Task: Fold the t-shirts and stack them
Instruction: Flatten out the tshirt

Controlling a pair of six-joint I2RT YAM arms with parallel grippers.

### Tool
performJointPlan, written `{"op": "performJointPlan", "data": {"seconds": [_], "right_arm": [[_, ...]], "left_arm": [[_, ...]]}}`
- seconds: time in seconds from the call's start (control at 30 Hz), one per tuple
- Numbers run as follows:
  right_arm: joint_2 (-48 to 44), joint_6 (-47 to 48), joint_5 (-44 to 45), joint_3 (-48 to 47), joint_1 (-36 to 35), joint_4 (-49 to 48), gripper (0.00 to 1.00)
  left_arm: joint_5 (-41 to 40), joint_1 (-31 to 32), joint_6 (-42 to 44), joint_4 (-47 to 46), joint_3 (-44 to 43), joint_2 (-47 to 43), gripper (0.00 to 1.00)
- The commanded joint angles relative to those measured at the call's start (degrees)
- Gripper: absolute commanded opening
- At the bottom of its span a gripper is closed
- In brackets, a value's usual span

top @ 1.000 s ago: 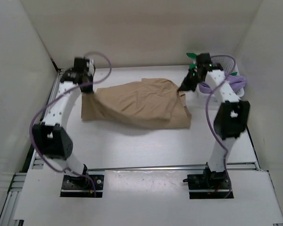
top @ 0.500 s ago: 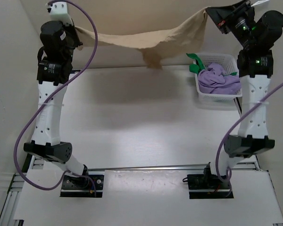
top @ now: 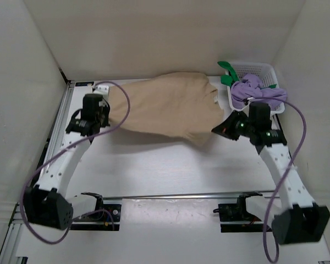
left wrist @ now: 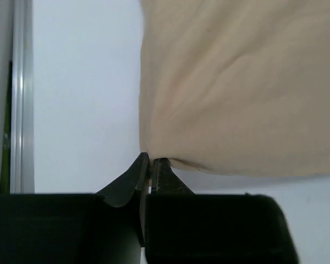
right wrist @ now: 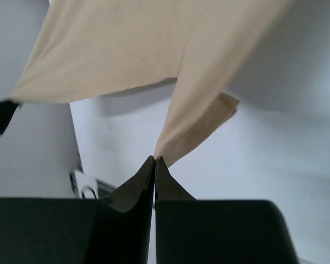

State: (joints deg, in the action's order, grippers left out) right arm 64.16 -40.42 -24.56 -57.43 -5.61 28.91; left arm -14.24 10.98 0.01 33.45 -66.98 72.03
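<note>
The tan t-shirt (top: 168, 107) is stretched between both grippers over the far half of the table, its far part lying down and its near edge lifted. My left gripper (top: 105, 116) is shut on its left corner (left wrist: 148, 157). My right gripper (top: 215, 131) is shut on its right corner (right wrist: 165, 151), and the cloth fans away from the tips. The light purple t-shirt (top: 258, 92) is bunched in the white basket (top: 258, 70), with the green t-shirt (top: 227, 74) showing at the basket's left rim.
The basket stands at the back right against the wall. White enclosure walls close in the left, back and right. A metal rail (top: 60, 118) runs along the table's left edge. Bare table (top: 170, 165) lies near the arm bases.
Both arms swung the tan t-shirt high up off the table half a second ago, then came down and toward the near side, laying it out flatter and wider.
</note>
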Motion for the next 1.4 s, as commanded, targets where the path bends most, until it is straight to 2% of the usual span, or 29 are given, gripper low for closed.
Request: {"op": "performJointPlan", "data": {"seconds": [0.0, 0.1, 0.17, 0.23, 0.33, 0.43, 0.67, 0.87, 1.17, 1.23, 1.27, 1.3, 1.33, 1.37], "right_arm": [[-12.6, 4.8, 3.5, 4.0, -4.7, 4.0, 0.00], [-18.0, 4.1, 3.5, 8.2, -7.5, 11.0, 0.00], [-21.2, 3.4, 3.5, 12.6, -8.5, 13.4, 0.00], [-22.8, 2.9, 3.5, 15.4, -9.2, 14.1, 0.00], [-23.3, 3.5, 4.9, 18.9, -9.2, 14.8, 0.00], [-19.6, 4.0, 6.2, 19.6, -9.2, 13.9, 0.00], [-10.9, 8.0, 9.1, 16.4, -9.2, 11.3, 0.00], [-2.4, 9.1, 7.3, 12.9, -8.6, 9.9, 0.00], [2.2, 12.9, 11.8, 1.6, -7.6, 7.8, 0.00], [7.5, 13.7, 12.7, -3.0, -7.0, 6.8, 0.00], [10.3, 13.7, 12.7, -6.8, -6.2, 6.8, 0.00], [17.0, 14.5, 12.2, -17.4, -5.4, 7.5, 0.00], [20.7, 14.5, 11.1, -24.4, -4.9, 9.8, 0.00], [28.3, 14.5, 10.5, -32.2, -3.7, 11.2, 0.00]], "left_arm": [[-1.6, 2.0, 0.0, 1.0, 10.7, -11.1, 0.10], [-2.2, 2.0, 0.0, 4.7, 18.6, -16.5, 0.10], [1.1, 2.0, 0.0, 11.3, 21.4, -18.8, 0.10], [3.2, 2.0, 0.0, 15.1, 25.5, -21.3, 0.10], [1.1, 2.7, 0.0, 16.6, 31.5, -23.2, 0.10], [0.5, 2.7, 0.0, 18.0, 33.9, -24.8, 0.10], [-1.1, 2.0, 0.0, 19.1, 33.3, -27.6, 0.10], [-1.1, 0.9, 0.0, 18.6, 33.3, -25.1, 0.10], [1.6, -4.6, 0.0, 14.9, 25.1, -22.3, 0.10], [0.7, -5.4, 0.0, 11.5, 22.7, -20.3, 0.10], [-0.2, -6.3, 0.0, 9.2, 21.2, -16.6, 0.10], [-0.2, -7.5, 0.0, 5.0, 19.0, -14.0, 0.10], [-0.7, -8.0, 0.0, 3.8, 11.3, -10.8, 0.10], [-1.5, -8.6, 0.0, 3.3, 5.5, -3.0, 0.10]]}}
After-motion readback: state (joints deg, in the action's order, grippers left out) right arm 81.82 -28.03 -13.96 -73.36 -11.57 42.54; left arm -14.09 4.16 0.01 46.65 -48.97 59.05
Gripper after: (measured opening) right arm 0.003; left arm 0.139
